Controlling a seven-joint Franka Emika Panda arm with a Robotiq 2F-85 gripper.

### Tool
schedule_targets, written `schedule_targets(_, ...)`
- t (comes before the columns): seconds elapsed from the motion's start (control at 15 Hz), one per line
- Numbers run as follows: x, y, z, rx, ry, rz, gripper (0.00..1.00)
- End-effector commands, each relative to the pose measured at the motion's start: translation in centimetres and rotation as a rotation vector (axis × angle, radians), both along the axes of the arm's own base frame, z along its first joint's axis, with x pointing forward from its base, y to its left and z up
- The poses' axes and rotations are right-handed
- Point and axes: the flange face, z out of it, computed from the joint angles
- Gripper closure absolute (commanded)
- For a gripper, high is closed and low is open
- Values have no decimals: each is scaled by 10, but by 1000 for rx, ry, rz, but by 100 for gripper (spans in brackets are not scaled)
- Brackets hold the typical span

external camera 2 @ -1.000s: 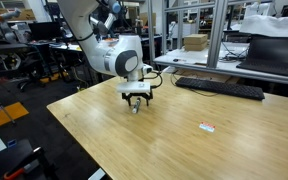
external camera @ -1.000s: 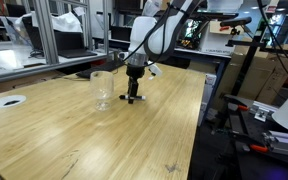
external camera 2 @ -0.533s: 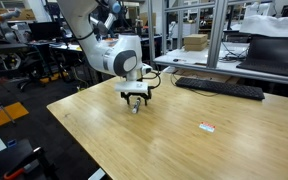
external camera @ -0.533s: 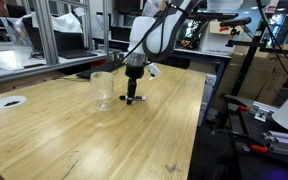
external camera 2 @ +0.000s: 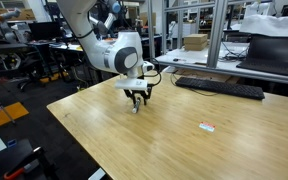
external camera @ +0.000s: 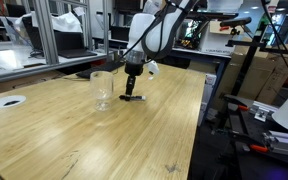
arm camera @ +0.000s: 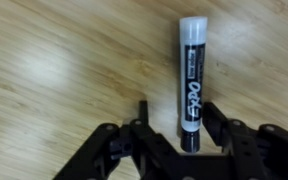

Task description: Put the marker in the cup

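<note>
Spread apart, the gripper [arm camera: 177,110] is seen in the wrist view with its two dark fingers [arm camera: 144,115] parted and nothing clamped between them. Directly beneath it, the marker [arm camera: 191,70] is laid flat on the wooden table [arm camera: 64,50]. Its black end is set in the gap between the fingers and its pale grey end is pointed away from the palm. A strip of bare wood is left between the marker and one finger; whether the opposite finger is touching the barrel cannot be told. In an exterior view the gripper [external camera: 132,86] is held pointing straight down just above the marker [external camera: 134,98]. Just beside the gripper, apart from the marker, the clear stemmed glass [external camera: 102,88] is stood upright on the table. Well away from the gripper, a white round disc [external camera: 9,100] is laid near the table's edge. In an exterior view a small white and red tag [external camera 2: 206,126] is seen on the wood, well apart from the gripper, and a dark keyboard [external camera 2: 219,88] is set beyond it.
</note>
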Motion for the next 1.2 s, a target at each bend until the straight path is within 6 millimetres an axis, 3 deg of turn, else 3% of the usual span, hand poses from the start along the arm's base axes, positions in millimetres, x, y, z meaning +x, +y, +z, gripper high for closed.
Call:
schedule_targets(0.0, 0, 6, -2, -13, 11, -23, 73)
schedule_targets(0.27, 0, 14, -1, -5, 8, -10, 98)
schedule_targets(0.8, -10, 23, 25, -4, -21, 14, 95)
schedule_targets(1.13, -25, 14, 70, -5, -89, -28, 95)
